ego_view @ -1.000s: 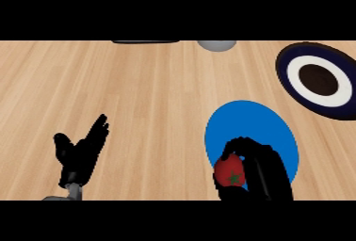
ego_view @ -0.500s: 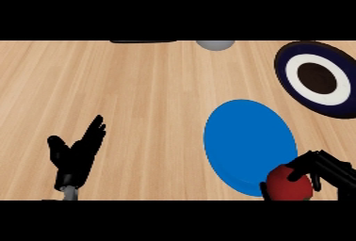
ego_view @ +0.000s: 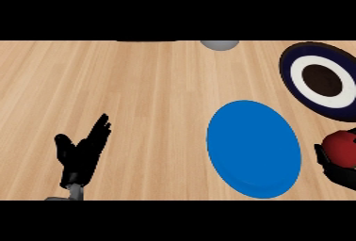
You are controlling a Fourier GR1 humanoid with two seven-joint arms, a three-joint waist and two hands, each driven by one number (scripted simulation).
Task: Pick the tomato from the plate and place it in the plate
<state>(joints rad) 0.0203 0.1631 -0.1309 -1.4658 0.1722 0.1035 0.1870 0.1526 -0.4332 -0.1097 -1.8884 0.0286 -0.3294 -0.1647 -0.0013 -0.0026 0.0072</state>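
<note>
A red tomato (ego_view: 342, 147) shows at the right edge of the head view, held in my right hand (ego_view: 334, 164), whose black fingers curl under and around it. It hangs just right of the bare blue plate (ego_view: 254, 148) and below the dark blue plate with white ring and brown centre (ego_view: 321, 80) at the upper right. My left hand (ego_view: 83, 153) rests open at the lower left, fingers pointing up, holding nothing.
A grey rounded object (ego_view: 220, 44) sits at the counter's far edge, top centre. A dark flat item (ego_view: 146, 41) barely shows at the top edge left of it. Bare wooden counter (ego_view: 139, 84) spreads across the left and middle.
My right hand has carried the tomato off the blue plate, rightward and up toward the right edge. The blue plate now lies bare. The left hand has stayed put.
</note>
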